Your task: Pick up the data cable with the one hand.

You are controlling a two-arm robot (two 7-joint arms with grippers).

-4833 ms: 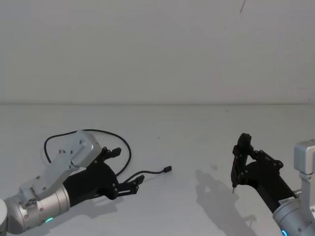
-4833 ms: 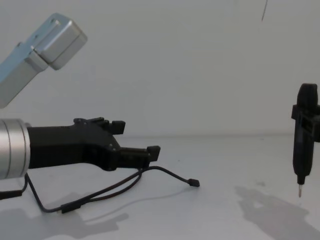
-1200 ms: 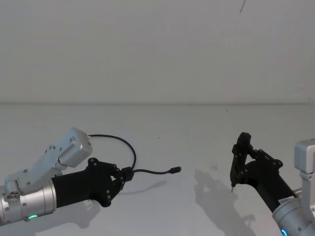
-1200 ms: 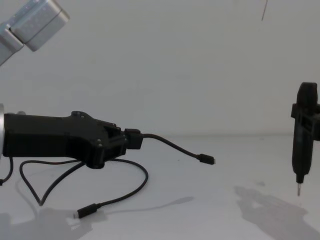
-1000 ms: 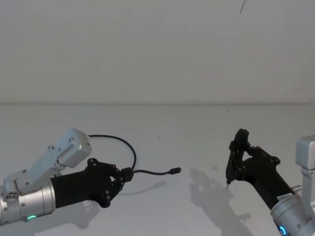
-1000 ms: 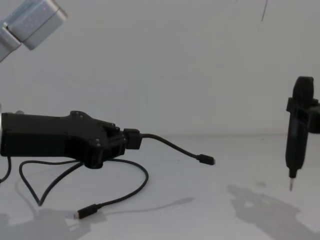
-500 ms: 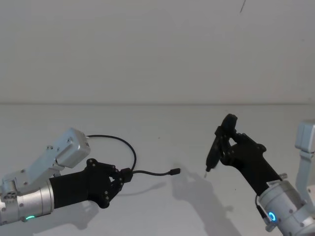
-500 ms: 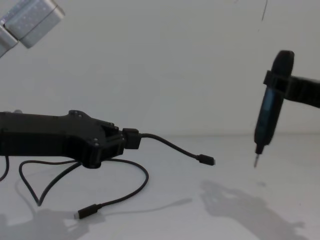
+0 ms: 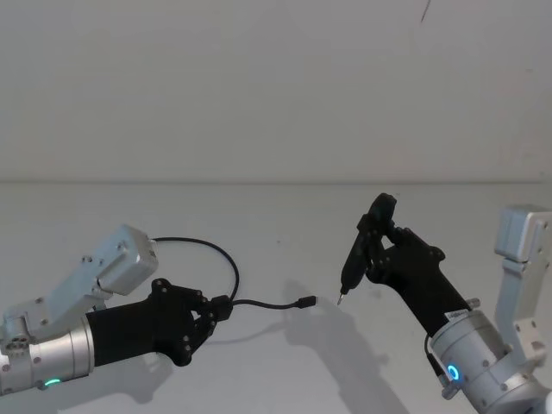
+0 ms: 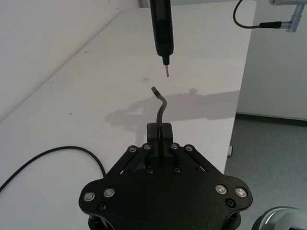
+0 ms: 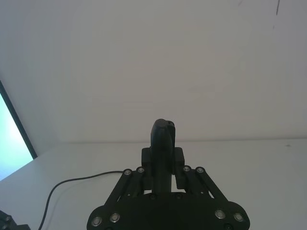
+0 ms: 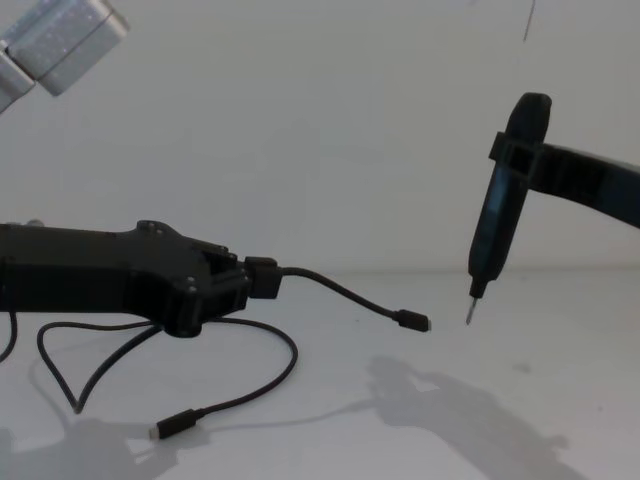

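Data cable (image 12: 330, 292): clamped near one end, short length projecting forward in air, free plug (image 12: 411, 321) hanging clear of table (image 9: 276, 216). Remaining cord loops down behind grip; far plug (image 12: 166, 427) rests on table.

Left gripper (image 9: 210, 312): closed tight on cable, held low above table. Grip near plug presumably keeps that end steady and presented forward.

Right gripper (image 12: 506, 190): closed on black pen-like tool (image 12: 497, 207), metal tip just beside free plug, not touching. Placement suggests alignment with plug end.

Judgement: pick-up complete.

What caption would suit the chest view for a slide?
Left hand holds the data cable off the table as the right hand's pen-like tool nears its plug.
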